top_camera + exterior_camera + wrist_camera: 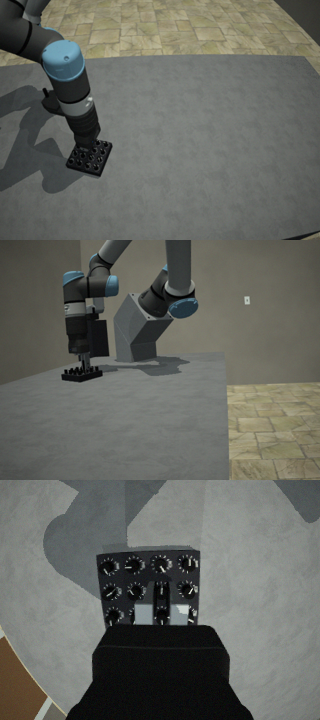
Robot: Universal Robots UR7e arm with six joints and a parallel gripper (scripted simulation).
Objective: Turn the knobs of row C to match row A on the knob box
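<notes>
The black knob box (pixel 83 170) (pixel 80 378) (pixel 120 578) stands on its feet on the grey table, near the left side in the top and exterior views. Its knobs have white lines and rings of marks; the printed names are too small to read. My gripper (pixel 85 149) (pixel 84 366) (pixel 161 592) reaches straight down onto the box. In the wrist view its fingers close narrowly around a knob (pixel 161 588) in the third column, second row from the top of the picture. The row nearest the camera is hidden by the gripper body.
The arm's grey pedestal (pixel 134 338) stands on the table (pixel 193 134) behind the box, with a black block (pixel 99 338) beside it. The table's right edge (pixel 224 405) drops to a tiled floor.
</notes>
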